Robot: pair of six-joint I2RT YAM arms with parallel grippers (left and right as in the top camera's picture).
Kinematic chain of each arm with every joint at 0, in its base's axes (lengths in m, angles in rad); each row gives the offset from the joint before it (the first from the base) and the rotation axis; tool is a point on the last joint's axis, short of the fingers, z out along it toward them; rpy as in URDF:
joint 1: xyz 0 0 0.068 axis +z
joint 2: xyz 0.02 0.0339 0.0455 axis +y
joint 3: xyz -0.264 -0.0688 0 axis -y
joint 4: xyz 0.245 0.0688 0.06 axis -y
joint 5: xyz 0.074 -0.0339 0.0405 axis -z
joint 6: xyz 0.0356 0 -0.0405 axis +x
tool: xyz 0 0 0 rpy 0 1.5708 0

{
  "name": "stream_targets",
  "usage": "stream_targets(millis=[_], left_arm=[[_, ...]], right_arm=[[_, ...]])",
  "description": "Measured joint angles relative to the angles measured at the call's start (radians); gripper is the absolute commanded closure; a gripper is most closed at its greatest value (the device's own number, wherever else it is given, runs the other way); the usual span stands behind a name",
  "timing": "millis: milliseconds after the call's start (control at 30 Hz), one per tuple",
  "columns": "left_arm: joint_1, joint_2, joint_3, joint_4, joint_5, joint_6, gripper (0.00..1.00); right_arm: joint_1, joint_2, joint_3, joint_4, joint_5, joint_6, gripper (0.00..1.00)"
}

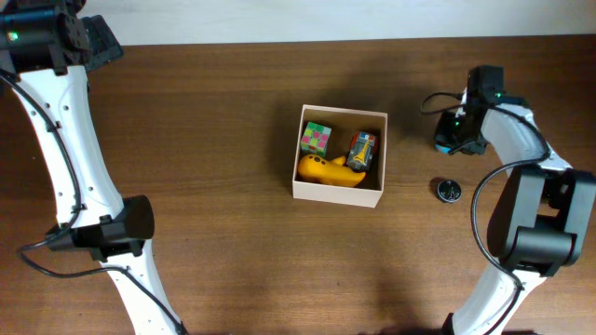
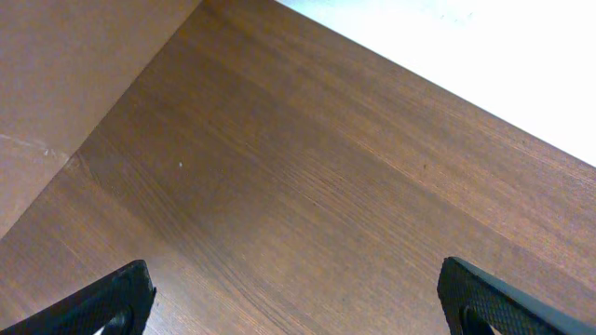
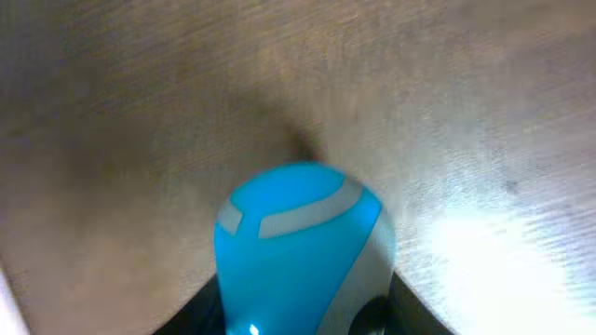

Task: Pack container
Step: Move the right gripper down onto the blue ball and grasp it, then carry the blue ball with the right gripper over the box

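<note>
The container (image 1: 376,196) is a square white box with a tan inside at the table's middle. It holds a green-and-pink cube (image 1: 316,139), a yellow toy (image 1: 328,171) and a multicoloured toy (image 1: 361,151). My right gripper (image 1: 458,138) is at the far right of the table, shut on a blue-and-grey toy (image 3: 298,247) that shows in the lower middle of the right wrist view, close above the wood. My left gripper (image 2: 298,302) is open and empty over bare wood at the far left back corner; its head shows in the overhead view (image 1: 56,37).
A small round black object (image 1: 449,191) lies on the table right of the container, just in front of my right gripper. The table's back edge meets a white surface (image 2: 484,56).
</note>
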Motion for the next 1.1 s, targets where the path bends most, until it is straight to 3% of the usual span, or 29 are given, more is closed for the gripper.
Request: stream_targets(millis=[200,400,800,1100], left_arm=[[0.000,0.000,0.000,0.000,0.000,0.000,0.01],[0.000,0.000,0.000,0.000,0.000,0.000,0.01],[0.000,0.000,0.000,0.000,0.000,0.000,0.01],[0.000,0.000,0.000,0.000,0.000,0.000,0.01]], right_arm=[[0.017,-0.014,0.269,-0.276,-0.063,-0.003,0.64],[0.109,-0.078,0.483,-0.447,-0.156,-0.004,0.67],[0.473,-0.033,0.517,-0.431,-0.121,-0.003,0.62],[0.532,0.172,0.517,-0.468,-0.024,-0.007,0.61]])
